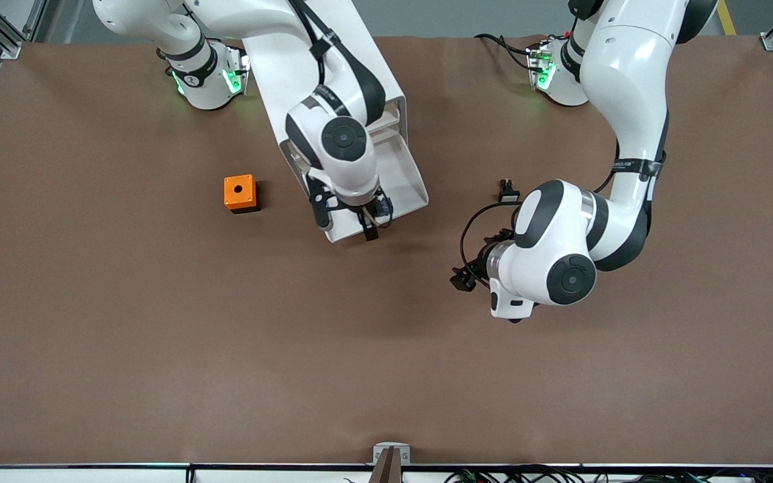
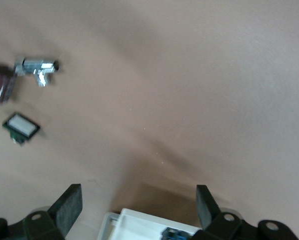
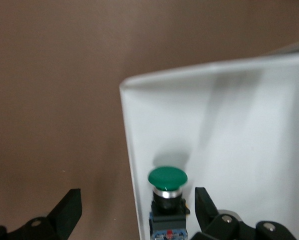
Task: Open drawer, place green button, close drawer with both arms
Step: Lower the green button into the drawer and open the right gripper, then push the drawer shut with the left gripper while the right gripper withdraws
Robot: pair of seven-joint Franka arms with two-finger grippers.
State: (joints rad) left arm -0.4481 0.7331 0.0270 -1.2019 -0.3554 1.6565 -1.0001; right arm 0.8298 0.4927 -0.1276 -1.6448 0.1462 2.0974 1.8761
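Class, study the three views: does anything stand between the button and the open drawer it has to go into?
Nothing visible does. The button already sits inside the open white drawer, between the open right end effector's fingers. The left end effector waits open over bare table.
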